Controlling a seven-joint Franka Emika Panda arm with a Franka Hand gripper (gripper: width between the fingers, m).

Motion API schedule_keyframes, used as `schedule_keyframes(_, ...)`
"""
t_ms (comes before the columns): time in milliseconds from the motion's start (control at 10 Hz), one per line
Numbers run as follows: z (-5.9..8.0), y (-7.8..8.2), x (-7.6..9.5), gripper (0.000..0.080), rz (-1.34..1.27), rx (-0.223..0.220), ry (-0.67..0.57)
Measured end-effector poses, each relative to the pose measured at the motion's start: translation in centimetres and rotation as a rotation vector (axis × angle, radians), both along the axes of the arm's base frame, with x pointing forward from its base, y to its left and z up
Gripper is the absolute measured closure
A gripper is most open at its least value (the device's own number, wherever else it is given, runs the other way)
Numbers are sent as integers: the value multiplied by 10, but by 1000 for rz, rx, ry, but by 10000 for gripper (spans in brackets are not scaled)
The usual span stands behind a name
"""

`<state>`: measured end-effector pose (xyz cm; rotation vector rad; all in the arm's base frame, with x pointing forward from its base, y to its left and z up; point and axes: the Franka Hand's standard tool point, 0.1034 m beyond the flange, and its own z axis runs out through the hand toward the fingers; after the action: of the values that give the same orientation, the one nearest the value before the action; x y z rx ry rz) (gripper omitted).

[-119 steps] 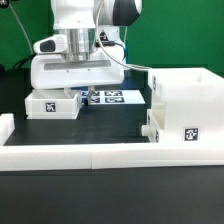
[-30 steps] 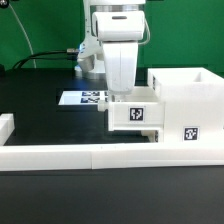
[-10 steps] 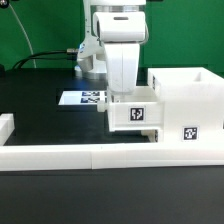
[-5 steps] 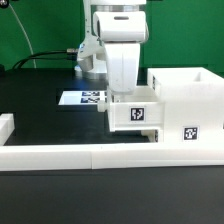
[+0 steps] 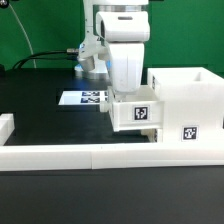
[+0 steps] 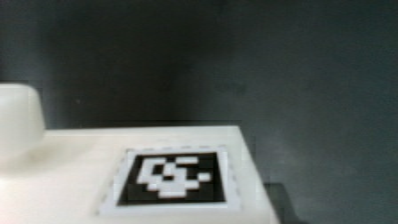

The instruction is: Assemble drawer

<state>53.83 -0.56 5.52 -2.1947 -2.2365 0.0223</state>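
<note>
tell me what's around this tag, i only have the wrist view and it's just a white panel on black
Observer: That panel is a small tray the arm is carrying; the gripper comes down on it from above.
Operator: where's the housing
Observer: The tall hollow housing stands right next to the tray, on the exterior view's right. I can't tell whether they touch.
Operator: anything else nearby
Observer: The marker board lies flat on the table behind the tray, toward the exterior view's left, and a long low white wall runs along the front.
</note>
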Motion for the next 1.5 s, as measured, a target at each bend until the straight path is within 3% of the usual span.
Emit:
schedule_keyframes(300,0,1,0,757,2,1,0)
schedule_keyframes(800,0,21,1,757,38,7,-6)
schedule_keyframes(1100,0,21,1,757,37,7,-9)
schedule_keyframes(1200,1,21,2,659,34,7,-9)
schedule_keyframes(1400,10,18,4,373,4,2,-18)
schedule_keyframes(1500,16,18,5,373,2,-1,-24)
